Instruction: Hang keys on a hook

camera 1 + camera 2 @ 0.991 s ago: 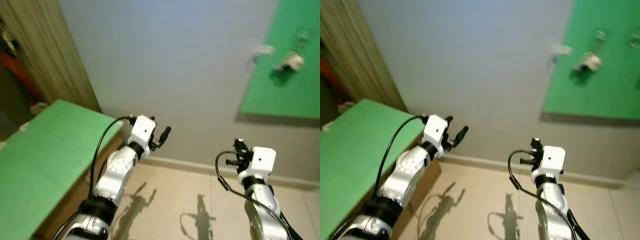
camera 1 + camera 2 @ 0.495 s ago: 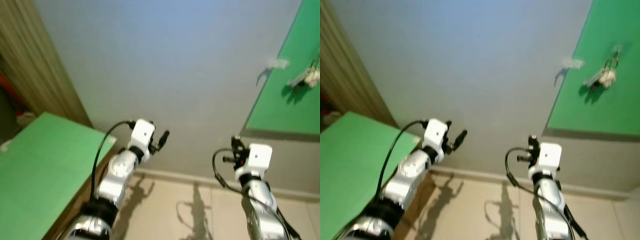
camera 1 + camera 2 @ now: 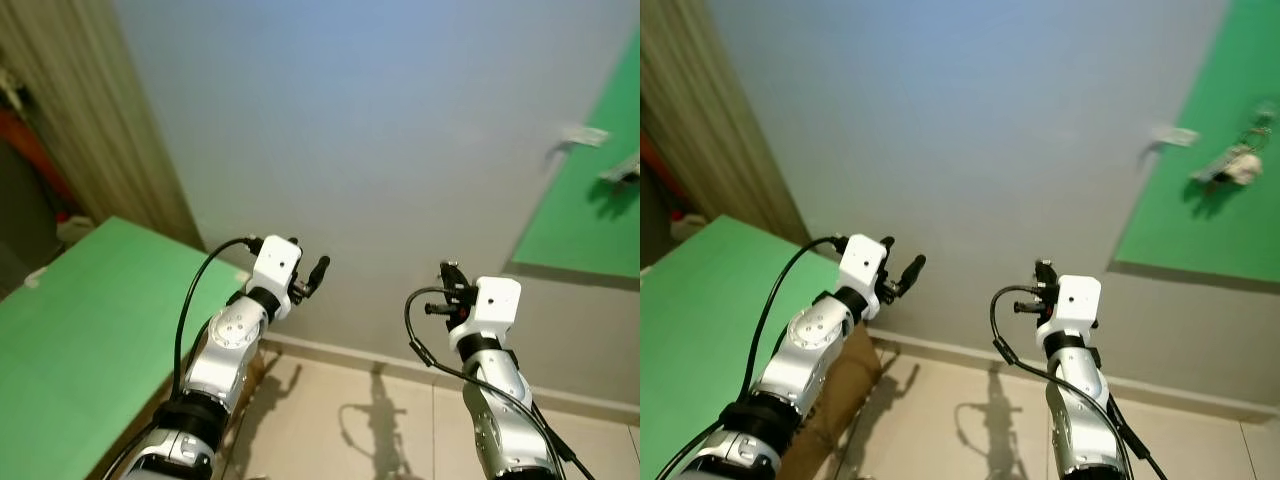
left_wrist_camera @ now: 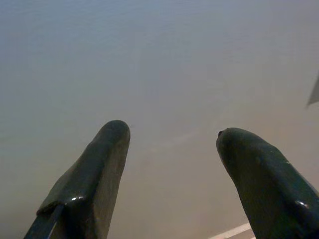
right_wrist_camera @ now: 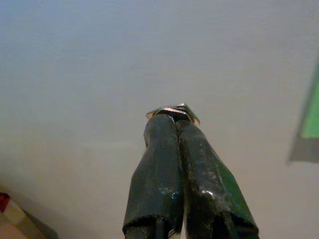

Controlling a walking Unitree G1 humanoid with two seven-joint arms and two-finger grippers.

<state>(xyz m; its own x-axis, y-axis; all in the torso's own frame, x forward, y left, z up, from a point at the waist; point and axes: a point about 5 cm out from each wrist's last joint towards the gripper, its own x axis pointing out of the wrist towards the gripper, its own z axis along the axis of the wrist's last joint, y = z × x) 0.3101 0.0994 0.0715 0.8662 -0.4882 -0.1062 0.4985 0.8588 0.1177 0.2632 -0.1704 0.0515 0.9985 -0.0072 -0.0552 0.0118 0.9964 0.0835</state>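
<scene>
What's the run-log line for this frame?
phase: approaching wall | right gripper: shut on key ring | left gripper: open, empty | green board: to the right, keys hanging on it

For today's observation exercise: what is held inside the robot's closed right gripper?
A small silvery metal piece pokes out between the right gripper's shut fingertips. The rest is covered by the fingers.

Ahead: flat pale grey wall (image 3: 970, 130), bare between both arms | Left: green-topped cardboard box (image 3: 70, 350) close beside the left arm | Upper right: green wall panel (image 3: 1210, 200) carrying a small white bracket (image 3: 1175, 136) and a hanging metal bunch (image 3: 1230, 168) | Below: open beige tiled floor (image 3: 960, 420).
</scene>
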